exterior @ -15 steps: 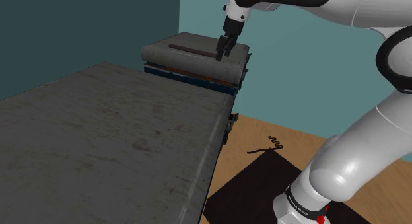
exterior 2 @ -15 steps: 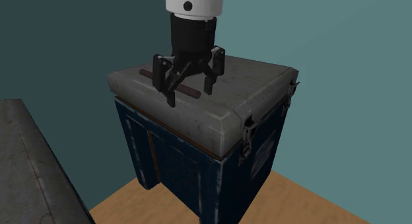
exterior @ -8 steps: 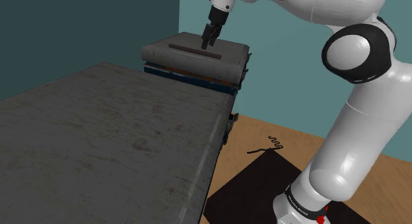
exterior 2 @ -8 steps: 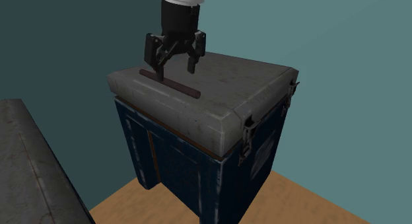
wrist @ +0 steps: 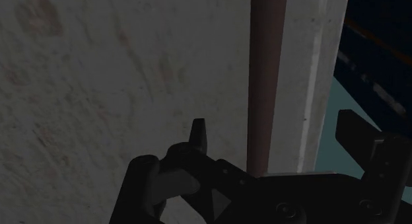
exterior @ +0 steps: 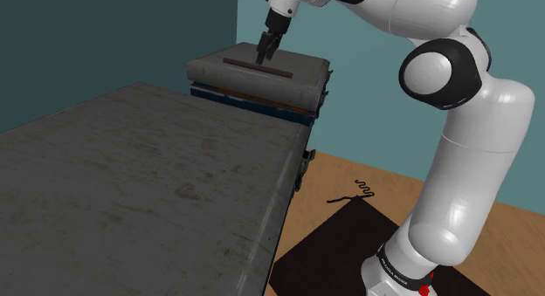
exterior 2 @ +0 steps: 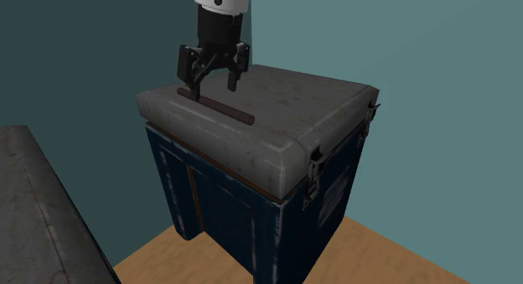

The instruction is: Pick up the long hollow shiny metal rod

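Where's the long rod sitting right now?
The dark reddish-brown long rod lies flat on the grey lid of the blue crate, along the lid's edge on the second exterior view's left, one end beneath the open black gripper.

No word, number or brand can be read anywhere. The dark band at the foot of the arm, near right in the shoulder view, bears small pale marks (lettering perhaps, too small to read).

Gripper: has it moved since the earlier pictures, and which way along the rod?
Yes. In the shoulder view the gripper has shifted left along the rod on the crate, away from the rod's right end.
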`<state>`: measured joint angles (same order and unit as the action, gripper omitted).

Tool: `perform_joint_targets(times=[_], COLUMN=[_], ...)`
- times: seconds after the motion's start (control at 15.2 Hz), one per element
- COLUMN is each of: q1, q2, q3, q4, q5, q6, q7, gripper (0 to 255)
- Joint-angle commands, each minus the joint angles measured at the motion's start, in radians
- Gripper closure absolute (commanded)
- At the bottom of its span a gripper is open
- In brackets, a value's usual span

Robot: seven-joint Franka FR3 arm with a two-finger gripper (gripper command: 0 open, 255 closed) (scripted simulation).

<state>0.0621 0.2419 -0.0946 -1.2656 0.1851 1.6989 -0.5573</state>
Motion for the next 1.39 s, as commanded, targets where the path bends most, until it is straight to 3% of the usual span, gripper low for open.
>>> perform_joint_targets(times=[0.0,0.2,0.26,0.86,1.32], q1=[0.002,0.003,0.003,0.003,-0.004], q2=[-0.009,-0.016,-0.017,-0.016,0.027], q3=[0.000,0.001,0.000,0.001,0.000], q4=[-0.041,-0.073,-0.075,-0.073,0.085], q5=[0.000,0.000,0.000,0.000,0.002], q6=[0.032,0.057,0.058,0.057,-0.057], q7=[-0.005,-0.008,-0.009,-0.008,0.007], gripper=[0,0,255,255,255])
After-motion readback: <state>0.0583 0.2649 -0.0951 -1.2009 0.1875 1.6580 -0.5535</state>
